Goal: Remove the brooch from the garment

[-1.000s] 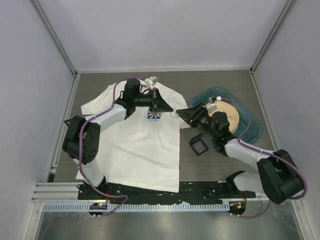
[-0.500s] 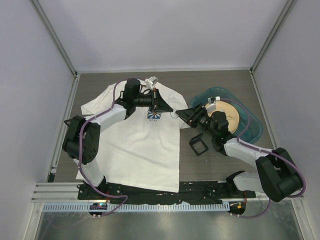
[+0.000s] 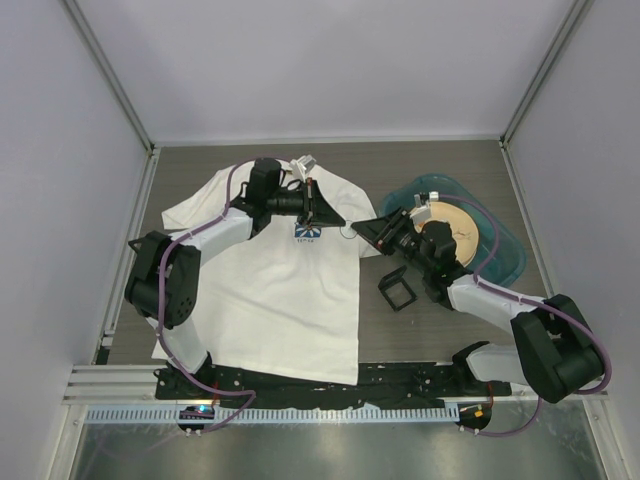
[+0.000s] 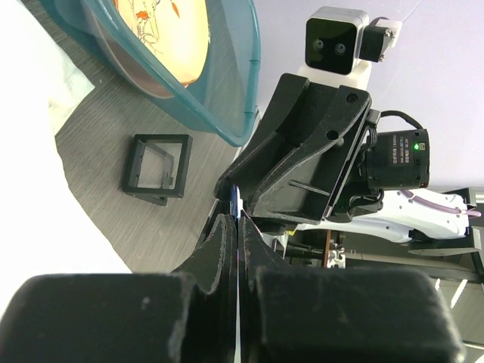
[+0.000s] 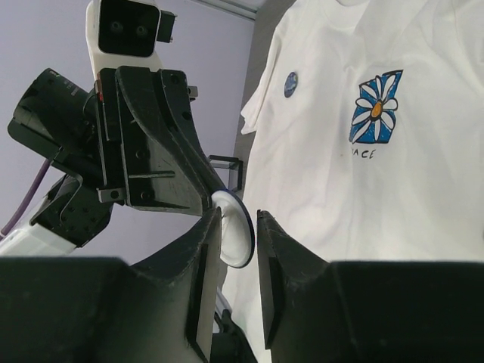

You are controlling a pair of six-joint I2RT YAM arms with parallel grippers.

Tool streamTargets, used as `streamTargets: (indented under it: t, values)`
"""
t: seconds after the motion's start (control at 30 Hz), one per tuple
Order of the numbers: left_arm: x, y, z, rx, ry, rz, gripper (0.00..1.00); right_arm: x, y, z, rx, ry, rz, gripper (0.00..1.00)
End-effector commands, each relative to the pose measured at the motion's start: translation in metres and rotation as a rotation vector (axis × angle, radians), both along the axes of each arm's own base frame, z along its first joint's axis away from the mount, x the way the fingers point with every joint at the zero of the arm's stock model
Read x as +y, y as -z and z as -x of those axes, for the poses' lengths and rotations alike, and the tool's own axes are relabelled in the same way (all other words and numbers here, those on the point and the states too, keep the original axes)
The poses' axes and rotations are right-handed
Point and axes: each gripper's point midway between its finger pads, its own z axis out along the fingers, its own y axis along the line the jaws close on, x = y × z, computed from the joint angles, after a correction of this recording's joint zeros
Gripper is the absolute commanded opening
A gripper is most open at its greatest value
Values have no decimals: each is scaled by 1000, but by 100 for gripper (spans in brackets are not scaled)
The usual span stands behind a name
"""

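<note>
The garment, a white T-shirt (image 3: 270,290) (image 5: 340,197), lies flat with its blue-and-white flower print (image 3: 308,232) (image 5: 376,107) on the chest. A small dark-blue round brooch (image 5: 291,84) sits on the shirt left of the print. My left gripper (image 3: 340,222) (image 4: 237,219) (image 5: 212,198) is shut on a second small disc (image 3: 346,231) (image 4: 234,200) (image 5: 236,231) with a white face and a dark-blue rim, held above the shirt's right edge. My right gripper (image 3: 362,228) (image 5: 237,214) is open, with one finger on either side of that disc and a gap still showing.
A teal bin (image 3: 505,245) (image 4: 227,113) holding a tan round plate stands to the right of the shirt. A small black square box (image 3: 397,288) (image 4: 155,168) lies on the table between the shirt and the bin. Grey walls enclose the table.
My right gripper's jaws have narrowed around the disc. The left arm and the disc have stayed put.
</note>
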Motion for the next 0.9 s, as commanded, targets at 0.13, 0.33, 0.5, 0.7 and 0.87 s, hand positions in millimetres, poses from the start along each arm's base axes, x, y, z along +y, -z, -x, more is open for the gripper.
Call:
streamTargets:
  t: [0.13,0.33,0.5,0.7,0.87]
  values:
    - [-1,-22,4,-56,23,27,0,6,-16,-3,-83,-16,32,30]
    - [-2,-23,5,-52,26,32,0,10,-20,-1,-97,-22,31,33]
    - [-2,-23,5,-47,23,27,0,-5,-13,-5,-54,71,60,40]
    - [-1,-22,5,-48,21,22,0,-14,-19,0,-72,101,52,41]
    - [-1,-22,4,-52,19,20,0,-5,-31,-2,-96,64,35,43]
